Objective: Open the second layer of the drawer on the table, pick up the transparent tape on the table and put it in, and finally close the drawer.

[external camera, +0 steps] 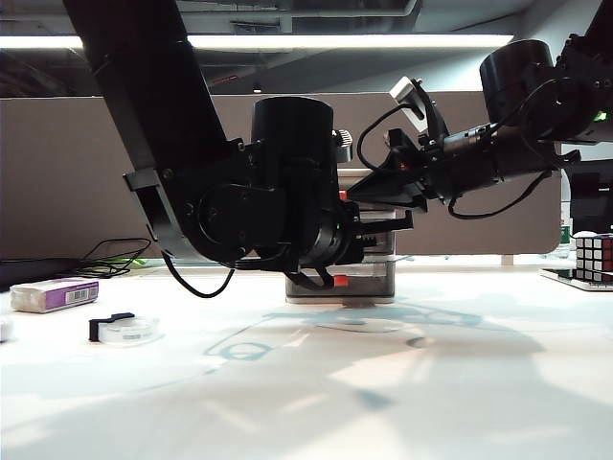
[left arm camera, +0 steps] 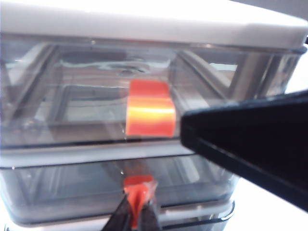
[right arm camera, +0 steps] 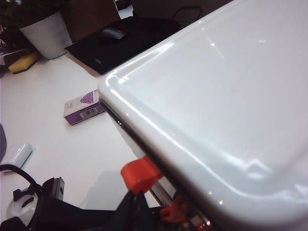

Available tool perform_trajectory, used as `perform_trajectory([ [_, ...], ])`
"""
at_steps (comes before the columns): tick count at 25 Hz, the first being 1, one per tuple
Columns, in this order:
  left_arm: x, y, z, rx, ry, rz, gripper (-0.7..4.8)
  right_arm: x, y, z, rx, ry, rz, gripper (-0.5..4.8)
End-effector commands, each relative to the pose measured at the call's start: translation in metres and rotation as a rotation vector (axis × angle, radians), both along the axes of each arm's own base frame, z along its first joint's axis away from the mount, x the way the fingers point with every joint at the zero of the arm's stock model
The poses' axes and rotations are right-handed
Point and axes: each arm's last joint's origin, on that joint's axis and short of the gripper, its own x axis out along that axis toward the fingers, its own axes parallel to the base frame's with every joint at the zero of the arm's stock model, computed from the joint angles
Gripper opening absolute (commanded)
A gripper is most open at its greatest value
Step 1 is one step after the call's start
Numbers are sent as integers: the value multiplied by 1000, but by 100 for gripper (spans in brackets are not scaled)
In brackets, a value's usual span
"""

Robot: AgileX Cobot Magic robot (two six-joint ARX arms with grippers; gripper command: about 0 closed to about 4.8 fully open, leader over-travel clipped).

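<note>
- Left hand point(left arm camera: 137, 211): fingers pinched shut on the small red handle point(left arm camera: 140, 188) of the second layer of the drawer point(left arm camera: 72, 192); handle sits between the two dark fingertips, gripped from the front.
- The drawer point(left arm camera: 154, 24), a white-framed three-tier cabinet, fills the left wrist view. Top tier directly above the left hand, its own red handle point(left arm camera: 149, 114) untouched. Second layer looks flush with the frame, not pulled out.
- Right hand point(external camera: 407, 187): in front of the top tier of the cabinet point(right arm camera: 231, 82), above and slightly behind the left hand. One dark finger point(left arm camera: 250, 139) crosses in front of the top tier. Its fingers are together.
- Transparent tape point(external camera: 124, 329): flat on the counter point(external camera: 306, 402), black cutter piece facing away from the cabinet, well apart from both hands, out to the far side of the left arm.
- White-and-purple box point(external camera: 55, 293): on the counter just behind the tape, further still from the hands.
- Rubik's cube point(external camera: 594, 257): at the counter edge beyond the right arm.
</note>
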Motion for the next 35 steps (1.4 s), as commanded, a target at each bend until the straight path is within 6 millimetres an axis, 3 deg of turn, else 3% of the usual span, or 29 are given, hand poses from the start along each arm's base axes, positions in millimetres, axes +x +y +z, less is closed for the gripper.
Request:
perform_trajectory([
  [1,0,0,2,4,-9,4,-5,1,1,6,8,-40,2,-5],
  [15,-9,-7,6,17,-9,-24,-5,4,0,9,-5,-61,-80,-5],
  [27,-37,9,8,38,24,-25,-5,8,4,13,-10,-69,-115,-5],
  [35,-71,8,-1,48,69,-41,-5,6,11,12,-11,-61,-97,-5],
])
